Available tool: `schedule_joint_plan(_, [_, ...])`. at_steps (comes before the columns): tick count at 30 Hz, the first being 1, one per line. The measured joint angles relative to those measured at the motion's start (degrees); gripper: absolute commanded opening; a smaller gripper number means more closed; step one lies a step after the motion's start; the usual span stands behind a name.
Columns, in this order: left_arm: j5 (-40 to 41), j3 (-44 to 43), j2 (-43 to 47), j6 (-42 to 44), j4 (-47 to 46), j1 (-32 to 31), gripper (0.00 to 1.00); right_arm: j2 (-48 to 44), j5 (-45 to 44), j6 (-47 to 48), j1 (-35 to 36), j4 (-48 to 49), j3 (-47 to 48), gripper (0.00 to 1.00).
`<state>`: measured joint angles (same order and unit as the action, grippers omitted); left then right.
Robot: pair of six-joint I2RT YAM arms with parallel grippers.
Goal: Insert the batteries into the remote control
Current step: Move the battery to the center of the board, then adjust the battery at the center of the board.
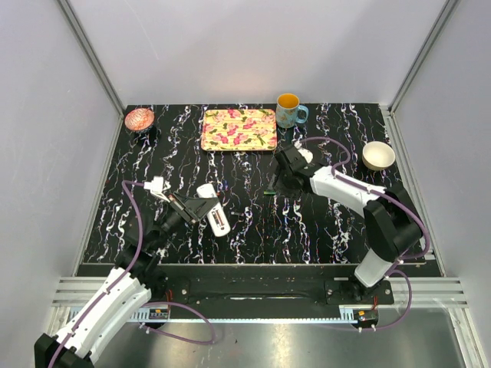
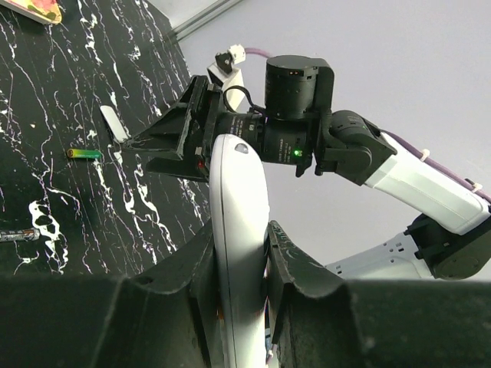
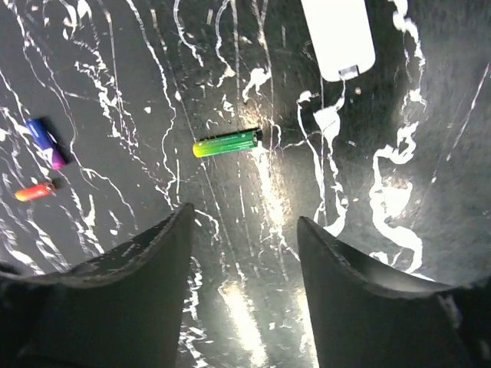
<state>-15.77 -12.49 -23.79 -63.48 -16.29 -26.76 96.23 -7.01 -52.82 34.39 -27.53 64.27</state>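
My left gripper (image 1: 198, 208) is shut on the white remote control (image 1: 216, 215) and holds it off the table; in the left wrist view the remote (image 2: 239, 199) stands edge-on between the fingers (image 2: 188, 264). My right gripper (image 1: 284, 176) is open and empty, just above the table (image 3: 245, 222). The greenish battery (image 3: 226, 143) lies a little ahead of its fingertips and also shows in the top view (image 1: 270, 192) and the left wrist view (image 2: 83, 154). The reddish battery (image 3: 34, 191) lies further left. The small white cover piece (image 3: 337, 34) lies beyond the green battery.
A small blue-purple cylinder (image 3: 46, 143) lies near the reddish battery. A floral tray (image 1: 238, 129), an orange-filled blue mug (image 1: 288, 111), a pink bowl (image 1: 139, 119) and a white bowl (image 1: 378, 156) stand along the back and right of the black marbled table.
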Motion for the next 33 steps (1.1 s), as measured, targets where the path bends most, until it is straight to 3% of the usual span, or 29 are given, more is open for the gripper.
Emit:
schedule_joint_plan(1, [0.0,0.0,0.1,0.0,0.0,0.0,0.00,-0.3,-1.3,2.2,0.7,-0.2,0.5,0.89])
schedule_joint_plan(2, [0.0,0.0,0.2,0.0,0.0,0.0,0.00,-0.4,-2.5,4.7,1.3,-0.2,0.9,0.99])
schedule_joint_plan(7, [0.1,0.0,0.6,0.0,0.4,0.0,0.00,-1.1,-3.8,15.3,3.1,-0.5,1.2,0.99])
schedule_joint_plan(9, [0.3,0.0,1.0,0.0,0.7,0.0,0.00,-1.9,-3.7,18.4,3.1,-0.2,1.2,0.73])
schedule_joint_plan(10, [0.5,0.0,1.3,0.0,0.8,0.0,0.00,-2.4,-3.7,19.8,3.1,-0.1,1.2,0.65])
schedule_joint_plan(11, [0.6,0.0,1.5,0.0,0.8,0.0,0.00,-2.7,-3.5,21.0,3.1,0.0,1.2,0.45])
schedule_joint_plan(12, [0.7,0.0,1.7,0.0,0.9,0.0,0.00,-2.7,-3.4,21.8,3.1,-0.1,1.4,0.37])
schedule_joint_plan(14, [0.9,0.0,1.9,0.0,1.0,0.0,0.00,-2.5,-3.2,23.0,3.1,-0.2,2.3,0.30])
schedule_joint_plan(19, [1.2,0.0,2.8,0.0,3.0,0.0,0.00,-0.1,-2.8,24.9,3.1,-0.9,5.6,0.32])
schedule_joint_plan(22, [1.5,0.0,3.7,0.0,4.0,0.0,0.00,1.4,-2.5,25.7,3.2,-1.1,6.5,0.48])
schedule_joint_plan(25, [1.7,0.0,4.1,0.0,4.3,0.0,0.00,3.5,-2.4,26.9,3.8,-1.8,8.0,0.56])
schedule_joint_plan(30, [2.2,0.0,4.2,0.0,5.0,0.0,0.00,8.4,-2.5,27.7,5.7,-2.4,11.6,0.57])
schedule_joint_plan(33, [2.4,0.5,4.2,0.0,5.1,0.0,0.00,10.8,-2.5,27.7,6.0,-2.6,12.8,0.62])
